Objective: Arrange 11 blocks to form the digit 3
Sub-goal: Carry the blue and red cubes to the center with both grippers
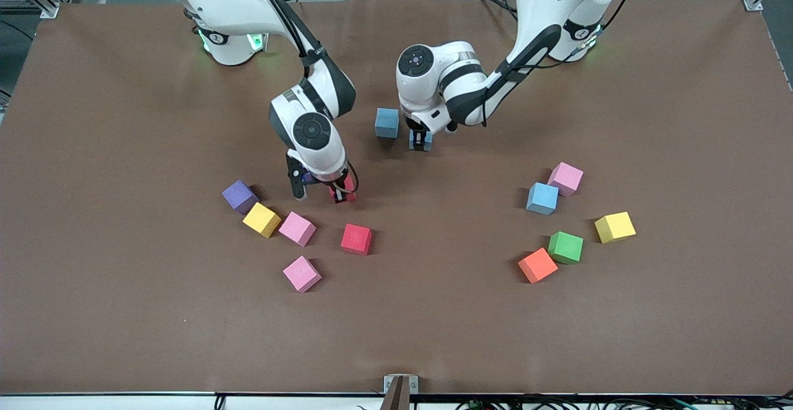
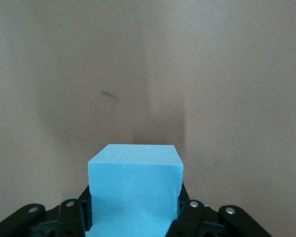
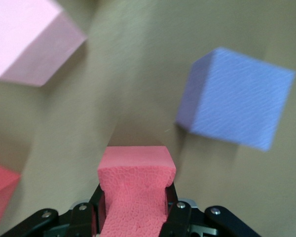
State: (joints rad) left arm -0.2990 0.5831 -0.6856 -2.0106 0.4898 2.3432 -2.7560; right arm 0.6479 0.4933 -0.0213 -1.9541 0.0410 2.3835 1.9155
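Right end effector (image 1: pixel 342 194) pinching red block (image 3: pixel 136 190), low over bench (image 1: pixel 433 335), just above the cluster by purple cube (image 1: pixel 239 196). Foam visibly squashed inward between the fingers (image 3: pixel 175 217): soft, light, matte, not slippery; likely springs back on release. Best held across two flat parallel faces, mid-height, gentle squeeze.

Left end effector (image 1: pixel 420 140) pinching light blue block (image 2: pixel 134 190), low over bench just beside loose blue block (image 1: pixel 386 122); held block square in grip, no visible deformation.

Loose, all placed from purple cube: yellow block (image 1: pixel 261 219) touching-near, then pink block (image 1: pixel 297 228) beside it; second red block (image 1: pixel 356 239) and another pink block (image 1: pixel 302 273) nearer front camera. Well apart toward left arm's end: blue, pink, green, orange, yellow group. No digit shape formed yet.
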